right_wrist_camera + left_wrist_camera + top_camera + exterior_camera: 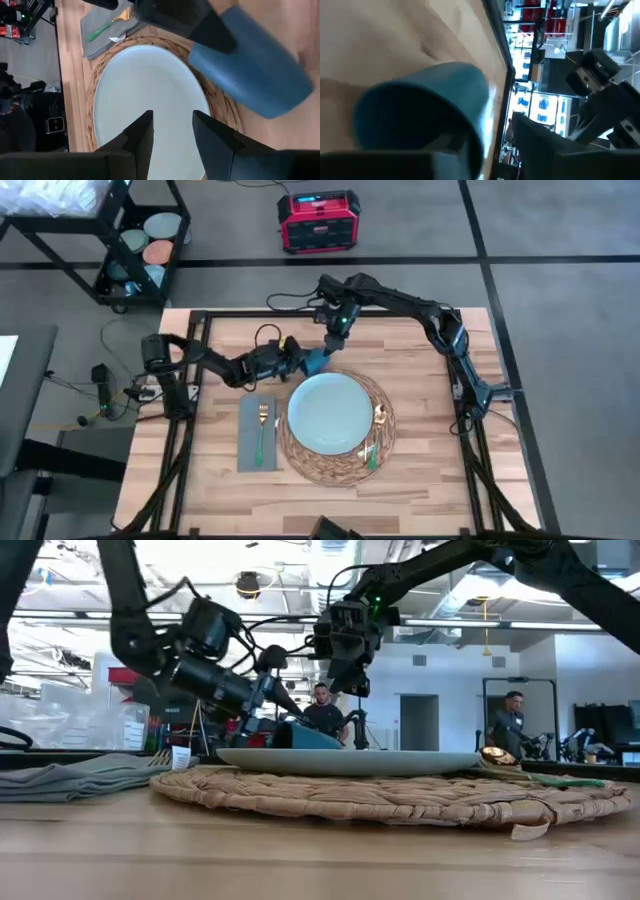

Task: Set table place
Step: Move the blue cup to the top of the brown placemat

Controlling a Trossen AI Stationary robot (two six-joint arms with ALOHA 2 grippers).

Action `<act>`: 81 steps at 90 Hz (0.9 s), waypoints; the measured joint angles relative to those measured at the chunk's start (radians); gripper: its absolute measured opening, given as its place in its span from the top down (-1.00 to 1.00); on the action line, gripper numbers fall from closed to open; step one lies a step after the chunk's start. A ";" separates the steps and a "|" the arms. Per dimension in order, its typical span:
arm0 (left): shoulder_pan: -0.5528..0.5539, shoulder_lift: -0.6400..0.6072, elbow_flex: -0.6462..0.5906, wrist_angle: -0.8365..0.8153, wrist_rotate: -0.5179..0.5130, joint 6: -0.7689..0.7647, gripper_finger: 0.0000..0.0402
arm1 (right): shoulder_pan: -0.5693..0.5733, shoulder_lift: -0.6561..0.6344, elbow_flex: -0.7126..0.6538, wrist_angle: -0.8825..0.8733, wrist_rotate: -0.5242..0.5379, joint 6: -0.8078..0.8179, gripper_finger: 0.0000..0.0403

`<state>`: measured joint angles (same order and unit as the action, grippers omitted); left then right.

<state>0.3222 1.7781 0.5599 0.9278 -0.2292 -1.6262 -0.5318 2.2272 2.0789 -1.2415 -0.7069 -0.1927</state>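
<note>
The pale blue plate (330, 413) lies on the round woven mat (345, 465). Left of the mat the grey napkin (246, 442) lies flat with a green-handled fork (261, 430) on it. More green-handled cutlery (374, 438) rests on the mat's right side. My left gripper (303, 362) is shut on the dark blue cup (317, 363) just beyond the plate's far-left rim. My right gripper (172, 132) hangs open above the plate's far edge, close to the cup and touching nothing. My left gripper holds the cup by its open end (202, 47), coming in slanted from the table's left. The cup's mouth (410, 125) faces the wrist camera. The cup is tipped on its side with its base (290, 95) toward the table's right. Whether it touches the table, I cannot tell.
Bare wooden table (430, 470) lies right of the mat and along the near edge. On the floor beyond the far edge are a black cart (140, 240) with plates and a red box (318, 222). People (322, 710) stand in the room behind.
</note>
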 joint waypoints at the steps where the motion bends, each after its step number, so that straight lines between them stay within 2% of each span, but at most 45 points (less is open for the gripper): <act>1: 0.000 0.002 0.003 0.000 -0.007 0.004 0.76 | 0.001 0.000 0.000 -0.004 0.001 0.000 0.41; 5: -0.001 0.006 0.011 -0.001 -0.042 0.009 0.90 | 0.001 -0.003 0.000 -0.032 0.004 0.006 0.45; 13: 0.004 0.005 0.030 -0.001 -0.063 0.025 0.98 | 0.004 -0.029 0.000 -0.085 0.032 0.004 0.57; 22: 0.016 -0.036 0.059 -0.006 0.038 0.111 0.99 | 0.002 -0.110 -0.002 -0.127 0.079 -0.035 0.76; 27: 0.019 -0.077 0.090 -0.069 0.099 0.188 0.99 | -0.010 -0.175 -0.002 -0.141 0.109 -0.042 0.87; 32: 0.019 -0.124 0.148 -0.225 0.147 0.276 1.00 | -0.025 -0.246 -0.001 -0.149 0.160 -0.042 0.96; 37: 0.020 -0.164 0.234 -0.456 0.192 0.407 1.00 | -0.040 -0.323 -0.001 -0.161 0.225 -0.042 0.98; 51: 0.044 -0.168 0.564 -1.063 0.322 0.853 1.00 | -0.068 -0.536 0.000 -0.208 0.409 -0.016 0.99; 60: 0.084 -0.109 0.763 -1.304 0.384 1.070 1.00 | -0.088 -0.643 0.001 -0.222 0.484 0.036 0.99; 81: 0.146 0.131 1.163 -1.737 0.424 1.390 1.00 | -0.119 -0.777 0.001 -0.244 0.552 0.147 1.00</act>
<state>0.4680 1.9090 1.7226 -0.8087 0.1946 -0.2359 -0.6508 1.4498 2.0794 -1.4857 -0.1547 -0.0454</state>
